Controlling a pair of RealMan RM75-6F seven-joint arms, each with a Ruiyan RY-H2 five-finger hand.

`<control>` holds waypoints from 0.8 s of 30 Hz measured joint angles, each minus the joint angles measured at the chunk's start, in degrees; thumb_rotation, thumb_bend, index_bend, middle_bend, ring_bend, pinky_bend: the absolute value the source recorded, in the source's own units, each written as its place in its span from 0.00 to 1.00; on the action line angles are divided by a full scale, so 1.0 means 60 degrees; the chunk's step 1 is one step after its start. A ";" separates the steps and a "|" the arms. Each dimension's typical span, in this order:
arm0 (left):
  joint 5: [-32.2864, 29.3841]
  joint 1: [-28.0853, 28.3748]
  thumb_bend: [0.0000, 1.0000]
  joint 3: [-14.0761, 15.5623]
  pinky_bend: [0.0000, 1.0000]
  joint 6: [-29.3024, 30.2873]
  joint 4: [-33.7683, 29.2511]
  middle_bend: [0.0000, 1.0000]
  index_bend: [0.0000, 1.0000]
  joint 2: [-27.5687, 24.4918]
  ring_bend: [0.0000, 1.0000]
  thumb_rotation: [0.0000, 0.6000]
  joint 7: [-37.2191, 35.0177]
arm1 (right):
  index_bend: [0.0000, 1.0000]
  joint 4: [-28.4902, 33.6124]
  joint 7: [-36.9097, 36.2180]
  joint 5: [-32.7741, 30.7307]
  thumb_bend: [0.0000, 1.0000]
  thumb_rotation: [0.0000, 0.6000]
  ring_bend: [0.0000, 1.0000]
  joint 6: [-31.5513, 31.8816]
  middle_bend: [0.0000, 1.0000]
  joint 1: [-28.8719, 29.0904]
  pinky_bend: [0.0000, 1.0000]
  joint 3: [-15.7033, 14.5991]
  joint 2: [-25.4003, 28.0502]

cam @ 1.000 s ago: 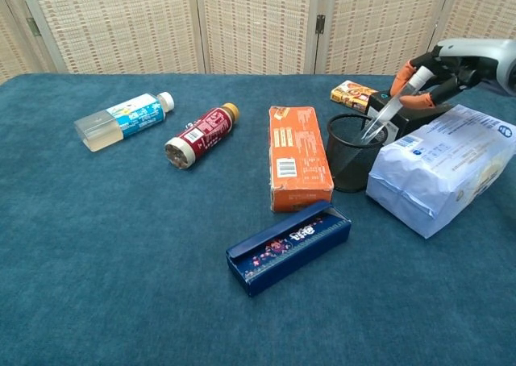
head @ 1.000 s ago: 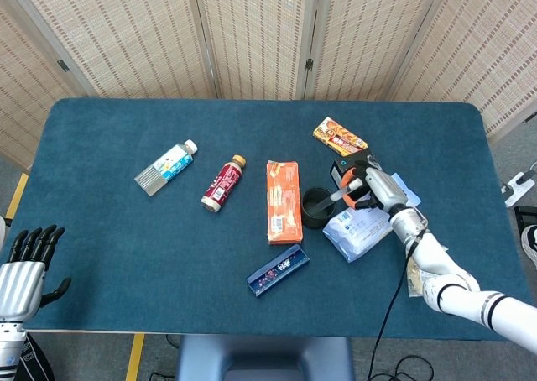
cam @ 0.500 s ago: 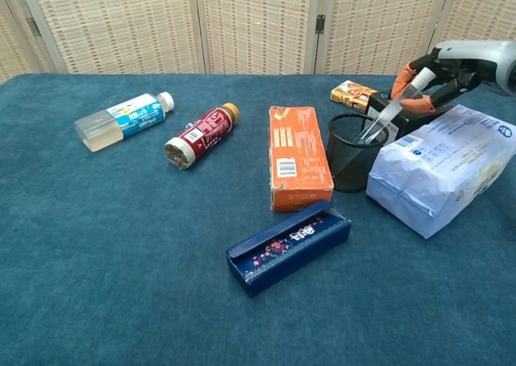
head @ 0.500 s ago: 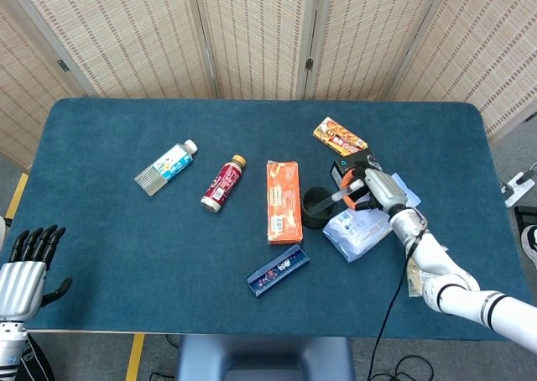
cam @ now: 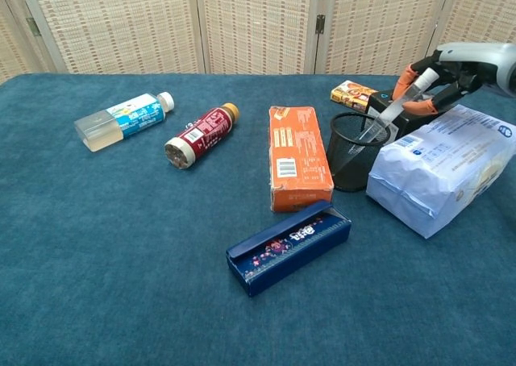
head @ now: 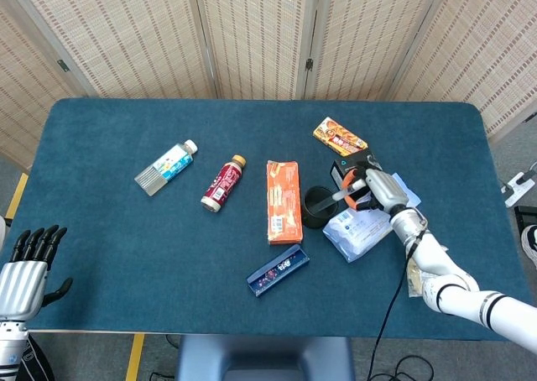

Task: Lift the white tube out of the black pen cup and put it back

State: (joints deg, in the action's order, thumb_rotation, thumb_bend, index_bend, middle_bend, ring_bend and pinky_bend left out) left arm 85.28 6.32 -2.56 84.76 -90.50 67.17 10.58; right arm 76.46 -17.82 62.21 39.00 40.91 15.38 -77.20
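Right hand [head: 375, 190] pinches the white tube [head: 345, 193] over the black pen cup [head: 316, 207], right of centre in the head view; left hand [head: 25, 263] sits at the lower left corner, fingers apart, holding nothing.
Chest view, upper right: right hand [cam: 451, 69] grips the white tube [cam: 397, 106] near its cap, the tube slanting down-left with its lower end inside the black pen cup [cam: 352, 152], between an orange box [cam: 297, 156] and a white bag [cam: 444, 166].
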 measured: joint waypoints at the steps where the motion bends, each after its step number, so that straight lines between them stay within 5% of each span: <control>1: -0.0002 0.0001 0.29 -0.0002 0.08 0.0000 0.0001 0.12 0.12 0.0001 0.10 1.00 0.0001 | 0.45 0.0003 0.0003 -0.0016 0.35 1.00 0.06 0.0010 0.29 -0.0002 0.08 0.0004 -0.0002; 7: -0.0014 0.0007 0.29 -0.0009 0.08 -0.0003 -0.0001 0.12 0.12 0.0002 0.10 1.00 0.0014 | 0.60 0.0056 0.0136 -0.0175 0.35 1.00 0.11 0.0398 0.39 -0.0070 0.08 0.0095 -0.0064; 15: 0.0019 0.0019 0.29 -0.0014 0.08 0.0021 -0.0035 0.12 0.12 0.0000 0.10 1.00 0.0028 | 0.63 0.0532 -0.0392 0.0202 0.35 1.00 0.12 0.0985 0.41 -0.0350 0.08 0.0273 0.0024; 24: 0.0077 0.0006 0.29 -0.0007 0.08 0.0083 -0.0048 0.12 0.12 -0.0005 0.10 1.00 -0.0014 | 0.64 0.0921 -0.3028 0.1520 0.35 1.00 0.18 0.1963 0.45 -0.0854 0.08 0.0475 0.0089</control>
State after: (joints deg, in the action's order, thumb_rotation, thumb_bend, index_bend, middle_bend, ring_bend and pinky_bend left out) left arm 85.75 6.36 -2.60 85.26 -90.78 67.14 10.50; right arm 81.98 -35.99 71.33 50.78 35.78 18.23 -76.67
